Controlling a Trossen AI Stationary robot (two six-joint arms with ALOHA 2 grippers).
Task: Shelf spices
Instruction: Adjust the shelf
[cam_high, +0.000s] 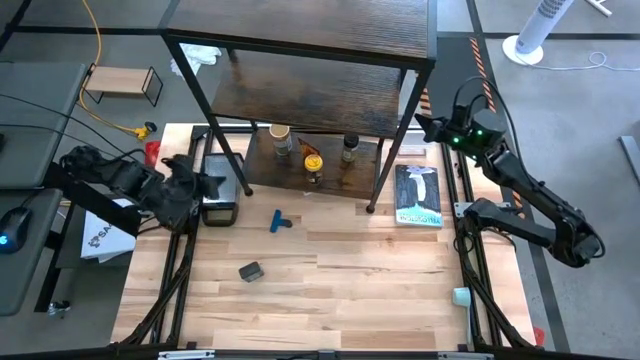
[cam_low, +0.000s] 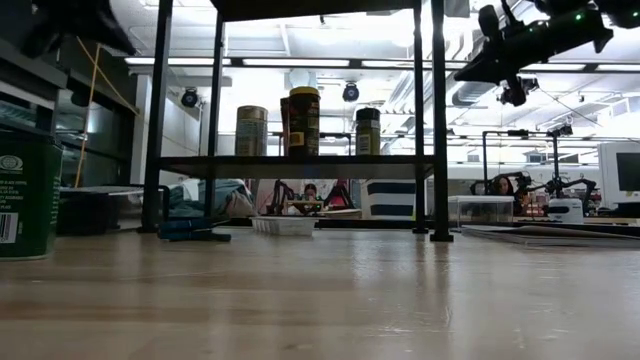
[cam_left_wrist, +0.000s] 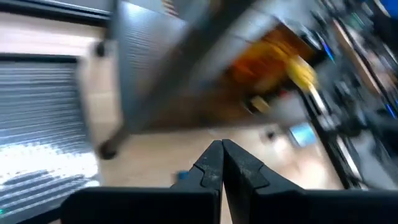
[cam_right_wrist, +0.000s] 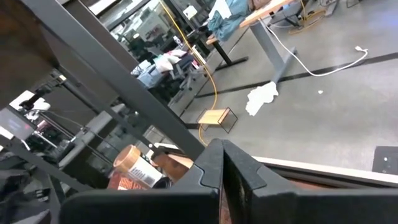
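Jars (cam_high: 312, 160) (3) stand on shelf (cam_high: 330, 95); box (cam_high: 250, 271) on table (cam_high: 380, 290).

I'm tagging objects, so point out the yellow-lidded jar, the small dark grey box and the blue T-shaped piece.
yellow-lidded jar (cam_high: 313, 162), high view, its lid.
small dark grey box (cam_high: 250, 271), high view, top face.
blue T-shaped piece (cam_high: 279, 222), high view, its stem.

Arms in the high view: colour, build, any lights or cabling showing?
Both arms are black, jointed links. The left gripper is bulky and dark; its fingers are matte black wedges. The right gripper has green lights glowing just behind it and looped black cable above.
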